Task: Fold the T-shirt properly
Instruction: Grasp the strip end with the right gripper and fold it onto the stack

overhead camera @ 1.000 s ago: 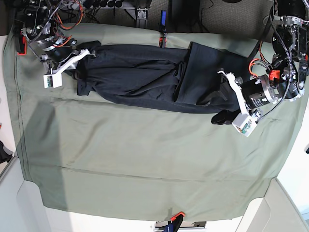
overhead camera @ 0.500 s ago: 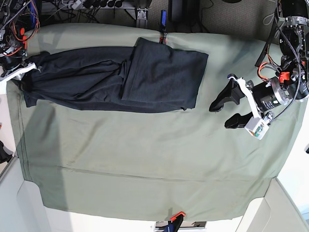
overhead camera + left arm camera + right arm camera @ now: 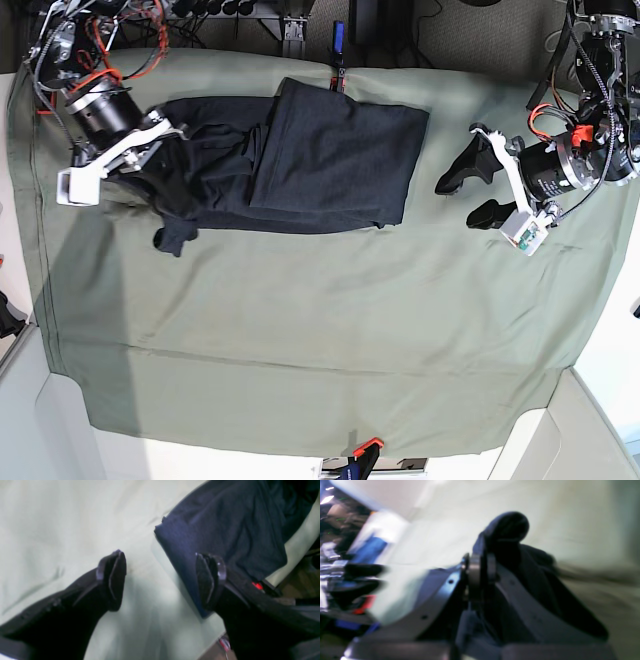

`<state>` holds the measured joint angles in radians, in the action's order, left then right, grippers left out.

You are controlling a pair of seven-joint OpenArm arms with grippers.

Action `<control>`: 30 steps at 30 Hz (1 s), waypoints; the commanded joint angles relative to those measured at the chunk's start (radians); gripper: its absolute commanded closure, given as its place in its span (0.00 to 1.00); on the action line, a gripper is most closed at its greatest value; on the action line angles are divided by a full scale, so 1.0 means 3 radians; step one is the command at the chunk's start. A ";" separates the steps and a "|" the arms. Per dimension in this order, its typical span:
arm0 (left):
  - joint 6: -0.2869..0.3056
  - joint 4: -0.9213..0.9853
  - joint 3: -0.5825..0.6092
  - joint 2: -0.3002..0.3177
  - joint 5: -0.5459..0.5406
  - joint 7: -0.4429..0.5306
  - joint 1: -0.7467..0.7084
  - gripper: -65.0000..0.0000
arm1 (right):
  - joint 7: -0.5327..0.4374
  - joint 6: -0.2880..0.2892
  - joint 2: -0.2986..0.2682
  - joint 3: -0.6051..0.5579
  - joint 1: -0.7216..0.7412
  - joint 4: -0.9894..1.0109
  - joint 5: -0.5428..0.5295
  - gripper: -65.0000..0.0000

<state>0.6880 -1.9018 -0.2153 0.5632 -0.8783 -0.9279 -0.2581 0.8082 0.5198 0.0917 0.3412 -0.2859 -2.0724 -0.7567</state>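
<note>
The dark navy T-shirt (image 3: 330,150) lies in a long folded band across the far part of the olive-green table cloth (image 3: 320,330). Its right half is a flat folded panel and its left end is bunched. My right gripper (image 3: 173,233), on the base view's left, is shut on that left end. In the right wrist view the right gripper (image 3: 478,557) pinches a hump of the T-shirt (image 3: 512,527). My left gripper (image 3: 470,197) is open and empty just right of the shirt's right edge. In the left wrist view the left gripper (image 3: 161,580) hangs over the cloth beside the T-shirt's corner (image 3: 225,530).
A blue clamp (image 3: 338,40) holds the cloth at the far edge and an orange clamp (image 3: 366,446) at the near edge. A red clamp part (image 3: 256,586) shows past the shirt. Cables and arm bases stand at both far corners.
The left gripper stays open beside the shirt's right end. The right gripper pulled the left end far left, then came back right and nearer, bunching it.
</note>
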 commanded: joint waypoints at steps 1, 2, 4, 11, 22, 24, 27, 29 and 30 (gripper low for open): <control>0.0034 -0.0046 -0.0029 0.0083 -0.0067 0.0058 0.0024 0.30 | -0.0088 0.0027 0.0079 -0.0131 -0.0033 -0.0099 -0.0015 1.00; 0.0034 -0.0046 -0.0029 0.0102 -0.0067 0.0056 0.0019 0.30 | -0.0086 0.0027 0.0154 -0.0278 -0.0038 -0.0108 0.0036 1.00; 0.0034 -0.0046 -0.0029 0.0131 -0.0098 0.0053 0.0018 0.30 | -0.0160 0.0000 0.0196 -0.0598 -0.0036 -0.0075 0.0189 1.00; 0.0034 -0.0046 -0.0029 0.0206 -0.0178 -0.0067 0.0018 0.30 | -0.0547 -0.0010 0.0197 -0.1478 -0.0014 0.0224 0.0921 1.00; 0.0034 -0.0046 -0.0029 0.0211 -0.0357 -0.0201 0.0018 0.30 | -0.0687 -0.0008 0.0197 -0.2096 0.0649 0.1321 0.1113 1.00; 0.0034 -0.0046 -0.0029 0.0211 -0.0380 -0.0251 0.0017 0.30 | -0.0683 0.0004 0.0196 -0.2201 0.0740 0.1451 0.1099 0.94; 0.0034 -0.0046 -0.0029 0.0210 -0.0389 -0.0254 0.0009 0.30 | -0.0685 0.0004 0.0197 -0.2412 0.0777 0.1490 0.1101 0.69; 0.0034 -0.0046 -0.0029 0.0211 -0.0390 -0.0254 0.0009 0.30 | -0.0684 0.0006 0.0196 -0.2569 0.0777 0.1489 0.1105 0.66; 0.0034 -0.0046 -0.0029 0.0211 -0.0395 -0.0254 0.0010 0.30 | -0.0684 0.0037 0.0192 -0.2642 0.0786 0.1488 0.1110 0.66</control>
<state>0.6884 -1.9018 -0.2153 0.6121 -0.9756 -1.0187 -0.2630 0.6250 0.5137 0.1383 -0.4503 -0.0631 -1.6081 -0.4061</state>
